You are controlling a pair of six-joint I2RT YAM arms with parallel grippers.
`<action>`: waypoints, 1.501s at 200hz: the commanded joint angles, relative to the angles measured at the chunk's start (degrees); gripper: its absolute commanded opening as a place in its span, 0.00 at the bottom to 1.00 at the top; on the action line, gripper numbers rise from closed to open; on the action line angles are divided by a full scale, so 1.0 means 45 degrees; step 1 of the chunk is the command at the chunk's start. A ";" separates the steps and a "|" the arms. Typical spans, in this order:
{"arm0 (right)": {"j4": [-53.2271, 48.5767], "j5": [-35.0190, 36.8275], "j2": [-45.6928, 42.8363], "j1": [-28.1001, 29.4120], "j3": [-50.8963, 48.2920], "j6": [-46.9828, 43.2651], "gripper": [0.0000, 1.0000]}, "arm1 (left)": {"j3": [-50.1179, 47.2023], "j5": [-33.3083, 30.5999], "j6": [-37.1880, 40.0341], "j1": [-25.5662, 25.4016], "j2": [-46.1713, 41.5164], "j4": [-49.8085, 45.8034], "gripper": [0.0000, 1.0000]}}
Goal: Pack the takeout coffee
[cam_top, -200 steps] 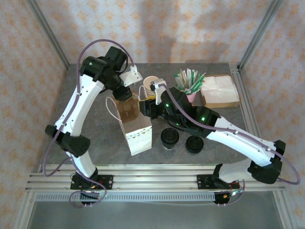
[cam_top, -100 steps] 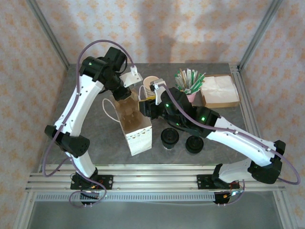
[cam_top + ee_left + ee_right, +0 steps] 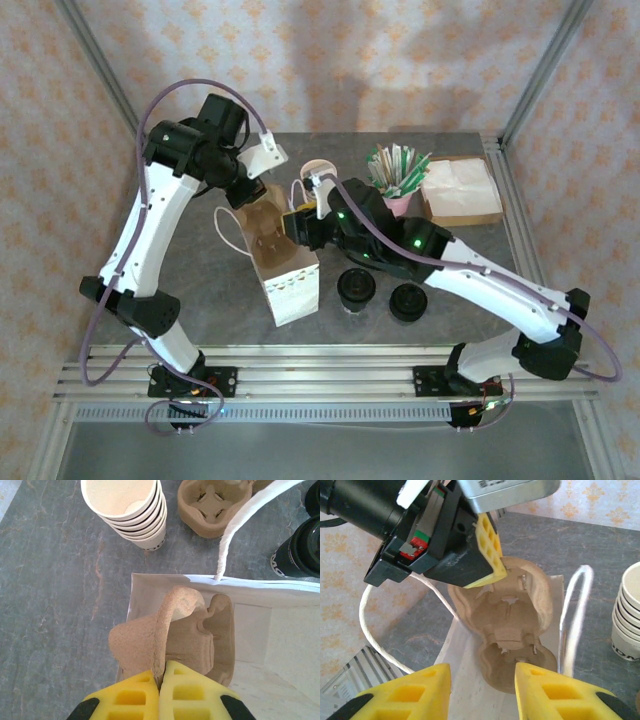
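Cup stack (image 3: 122,500), stirrers (image 3: 398,170), napkins (image 3: 462,190): L-to-R, rear.

Rough pulp carrier (image 3: 192,630); matt white paper bag (image 3: 252,630).

Grey marbled bench (image 3: 205,300), bearing:
- white paper bag (image 3: 288,275), upright
- stack of lidless cups (image 3: 127,510)
- pulp cup carrier (image 3: 212,505)
- takeout coffee (image 3: 357,289)
- black lids (image 3: 407,301)
- pink cup of sticks (image 3: 398,185)
- brown napkin tray (image 3: 460,195)
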 commanded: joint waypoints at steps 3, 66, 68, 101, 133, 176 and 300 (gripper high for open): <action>-0.1420 0.0035 0.0705 0.0068 0.1007 -0.0445 0.35 | 0.0666 0.1566 0.0104 0.0517 0.0332 -0.0036 0.03; -0.2619 0.1989 0.2203 0.0734 0.2184 -0.1766 0.33 | 0.1253 0.3900 0.0366 0.1404 0.0912 -0.0464 0.03; -0.2651 0.1991 0.2272 0.0748 0.2232 -0.1780 0.33 | 0.1251 0.3920 0.0368 0.1396 0.0926 -0.0464 0.03; -0.2910 0.2033 0.3180 0.0736 0.2939 -0.2389 0.34 | 0.1362 0.4090 0.0435 0.1423 0.1137 -0.0641 0.03; -0.3602 0.2247 0.4254 0.0603 0.4040 -0.3255 0.37 | 0.1354 0.4399 0.0535 0.1423 0.1168 -0.0688 0.03; -0.3785 0.1117 0.4675 -0.0188 0.4277 -0.3356 0.35 | 0.1432 0.4422 0.0548 0.1445 0.1226 -0.0680 0.04; -0.2939 -0.0003 0.4117 -0.0696 0.2709 -0.3686 0.30 | 0.1415 0.4540 0.0400 0.1446 0.1265 -0.0640 0.04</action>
